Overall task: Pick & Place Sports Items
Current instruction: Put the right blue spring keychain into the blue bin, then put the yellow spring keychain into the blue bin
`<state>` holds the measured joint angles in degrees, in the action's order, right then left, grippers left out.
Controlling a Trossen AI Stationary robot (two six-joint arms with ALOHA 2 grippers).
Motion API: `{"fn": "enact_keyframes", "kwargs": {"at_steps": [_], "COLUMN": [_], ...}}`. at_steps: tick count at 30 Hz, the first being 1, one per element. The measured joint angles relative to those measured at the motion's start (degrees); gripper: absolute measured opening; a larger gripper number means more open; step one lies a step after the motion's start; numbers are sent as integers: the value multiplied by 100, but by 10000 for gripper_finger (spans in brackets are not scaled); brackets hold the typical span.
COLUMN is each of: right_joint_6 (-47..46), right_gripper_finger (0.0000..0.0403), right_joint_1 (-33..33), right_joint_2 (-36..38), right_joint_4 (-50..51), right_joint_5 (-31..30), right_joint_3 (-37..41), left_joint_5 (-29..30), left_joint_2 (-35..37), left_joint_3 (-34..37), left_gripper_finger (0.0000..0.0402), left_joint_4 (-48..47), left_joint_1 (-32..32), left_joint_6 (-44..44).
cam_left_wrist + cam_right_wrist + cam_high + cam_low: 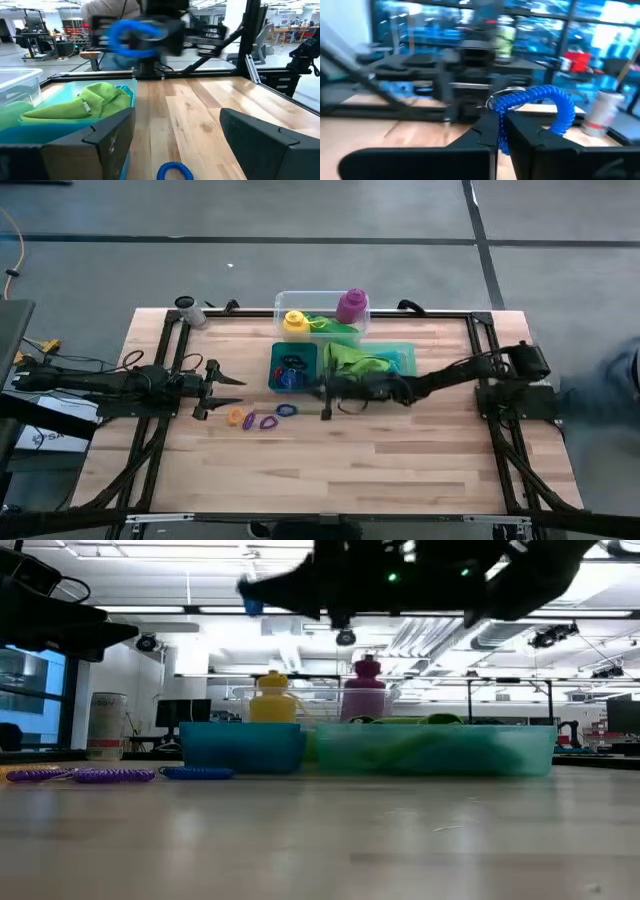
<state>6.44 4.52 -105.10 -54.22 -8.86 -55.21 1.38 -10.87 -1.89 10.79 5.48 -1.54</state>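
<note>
My right gripper [325, 393] hangs above the table just in front of the teal tray [405, 352], shut on a blue coiled ring [540, 107]. That ring also shows in the left wrist view [132, 37]. The tray's small part holds more rings [291, 370], and its large part holds green cloths [362, 360]. A yellow bottle [294, 322] and a purple bottle [351, 305] stand upright in the clear tub [283, 302]. An orange ring [237, 417], two purple rings [266, 421] and a blue ring [287, 410] lie flat on the table. My left gripper [228, 388] waits open at the left. My right gripper pinches one side of the blue ring's loop [502, 131] between its two shut fingers. The fingers lie level and come from the table's right side. The rest of the loop stands up past the fingertips, and the ring is lifted clear of the table and tray.
The clear tub sits behind the tray, near the far edge. A white can [188, 309] stands at the far left corner. Bare wooden tabletop [380, 470] spreads across the near half. A person shows beyond the table in the left wrist view.
</note>
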Motion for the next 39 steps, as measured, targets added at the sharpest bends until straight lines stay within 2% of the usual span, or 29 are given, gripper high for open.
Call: {"fn": "enact_keyframes", "kwargs": {"at_steps": [8, 13, 18, 21, 25, 30, 34, 39], "right_joint_6": [-1483, -1834, -1884, -1869, -1828, -1826, -1826, -1824], "right_gripper_finger": [1, 1, 4, 28, 88, 150, 178, 188], "right_joint_1": [-876, -1171, -1261, -1244, -1184, -1124, -1083, -929], "right_joint_2": [-149, -351, -561, -603, -603, -603, -603, -603], "right_joint_4": [184, 598, 685, 719, 732, 732, 730, 465], "right_joint_5": [27, 286, 265, 50, -177, -161, -149, -131], "right_joint_3": [-1, -1, -1, -1, -1, -1, -1, -1], "left_joint_5": [0, -2, 0, -1, -2, -1, -1, 0], "left_joint_2": [2, 2, 2, 2, 0, 2, 1, 2], "left_joint_3": [0, -2, -2, 0, -2, -2, 0, -2], "left_gripper_finger": [236, 236, 236, 236, 236, 236, 236, 236], "left_joint_4": [2, 0, 0, 1, 2, 0, 1, 0], "left_joint_1": [2, 0, 0, 0, 2, 0, 0, 0], "left_joint_6": [2, 0, 0, 0, 0, 0, 0, 0]}}
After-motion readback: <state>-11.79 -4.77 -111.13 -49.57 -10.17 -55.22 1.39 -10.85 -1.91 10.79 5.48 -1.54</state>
